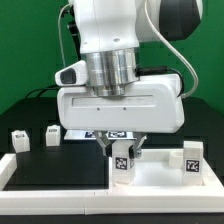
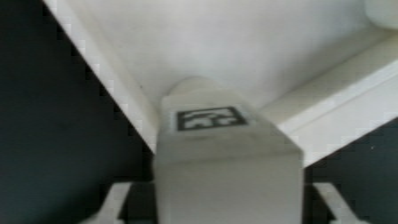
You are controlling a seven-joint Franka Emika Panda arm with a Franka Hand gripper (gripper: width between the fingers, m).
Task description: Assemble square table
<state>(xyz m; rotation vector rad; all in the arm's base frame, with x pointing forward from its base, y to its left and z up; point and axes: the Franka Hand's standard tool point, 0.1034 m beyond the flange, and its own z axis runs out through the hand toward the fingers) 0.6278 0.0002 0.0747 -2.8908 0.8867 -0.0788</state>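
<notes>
My gripper [image 1: 122,152] points down at the front of the table, shut on a white tagged leg [image 1: 122,162]. The leg stands upright between the fingers, its tag facing the exterior camera. In the wrist view the leg [image 2: 214,150] fills the space between both fingers [image 2: 125,195], its tag on the side that shows. Below it lies the white tabletop [image 2: 267,50] with its raised edge. In the exterior view the tabletop [image 1: 160,180] spreads under the leg and toward the exterior view's right. One leg [image 1: 193,157] stands on that right side; two more legs [image 1: 19,139] [image 1: 52,133] stand at the left.
The marker board [image 1: 110,133] lies behind my gripper, mostly hidden by it. A white border rail [image 1: 55,192] runs along the front of the black mat [image 1: 60,160]. The arm's wide white hand [image 1: 120,110] hangs over the middle.
</notes>
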